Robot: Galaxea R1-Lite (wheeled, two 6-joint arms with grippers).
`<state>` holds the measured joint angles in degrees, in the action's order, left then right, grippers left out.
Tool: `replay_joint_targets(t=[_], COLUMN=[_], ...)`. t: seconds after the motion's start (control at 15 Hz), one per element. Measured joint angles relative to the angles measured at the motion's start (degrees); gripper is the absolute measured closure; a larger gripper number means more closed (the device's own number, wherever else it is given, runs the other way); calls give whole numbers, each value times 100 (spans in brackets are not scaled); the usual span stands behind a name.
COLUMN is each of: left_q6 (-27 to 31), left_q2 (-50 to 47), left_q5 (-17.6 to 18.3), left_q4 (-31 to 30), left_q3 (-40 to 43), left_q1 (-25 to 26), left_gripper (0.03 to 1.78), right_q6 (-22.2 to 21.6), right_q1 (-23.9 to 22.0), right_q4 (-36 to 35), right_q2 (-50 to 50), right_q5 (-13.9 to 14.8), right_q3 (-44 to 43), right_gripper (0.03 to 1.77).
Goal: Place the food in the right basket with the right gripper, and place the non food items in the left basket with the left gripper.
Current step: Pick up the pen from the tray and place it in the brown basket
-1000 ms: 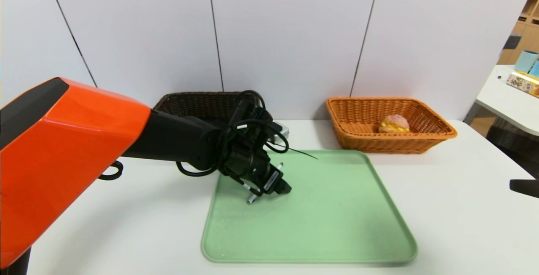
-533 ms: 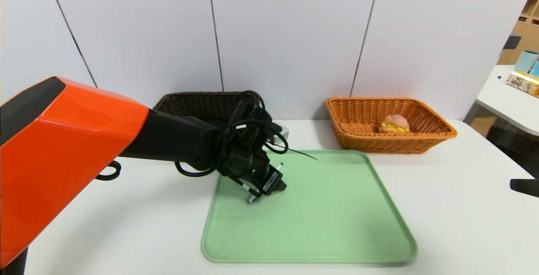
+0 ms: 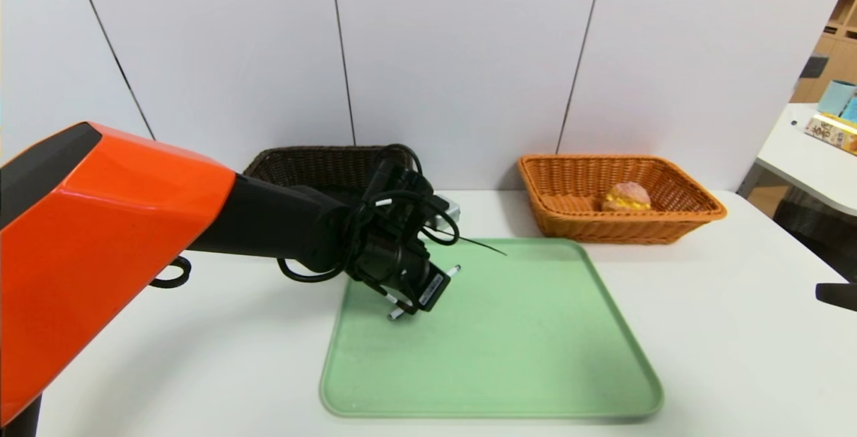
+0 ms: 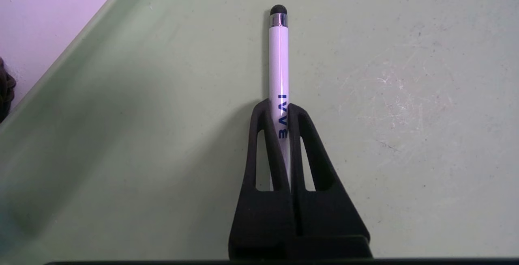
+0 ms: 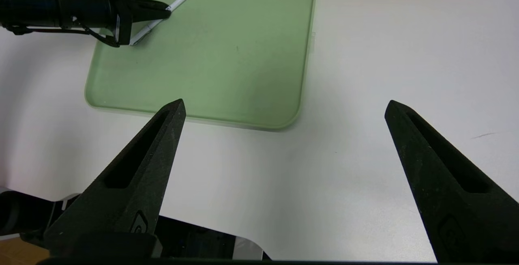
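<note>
Black left gripper (image 4: 279, 113) fingers are pinched on one white pen (image 4: 279, 66) at the green tray's (image 3: 535, 357) ten o'clock area. Right gripper (image 5: 284, 106) fingers are spread wide, nothing between them. Two baskets are seen: brown (image 3: 301, 166) and orange (image 3: 669, 223), one bun (image 3: 627, 196) inside the latter.

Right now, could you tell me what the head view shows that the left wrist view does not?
Only the head view shows the bun lying in the orange basket and the left arm's orange shell. Only the left wrist view shows the blue lettering on the pen. Both show the left gripper shut on the pen over the green tray.
</note>
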<state>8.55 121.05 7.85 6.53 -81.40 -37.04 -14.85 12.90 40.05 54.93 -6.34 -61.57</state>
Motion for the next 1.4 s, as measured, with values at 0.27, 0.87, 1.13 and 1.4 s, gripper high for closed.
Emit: replay_joint_targets(t=[0.27,0.87,1.13,1.4], left_q6=[0,68,600,1601], left_q2=[-13,-1006,-1532,-1554], left_q5=[-6,6,13,260], left_q4=[-30,0,831,2100], left_q3=[4,-221,-1254,-2591], left_q1=[-11,-358,-414,350], left_gripper=[175,175,175,175], right_q6=[0,0,-2,0], right_q1=[0,0,0,0], right_q4=[0,0,-9,-9], right_q2=[-17,-44,-48,-57], right_q5=[1,4,4,9], right_q3=[2,6,6,6], right_gripper=[10,10,10,10])
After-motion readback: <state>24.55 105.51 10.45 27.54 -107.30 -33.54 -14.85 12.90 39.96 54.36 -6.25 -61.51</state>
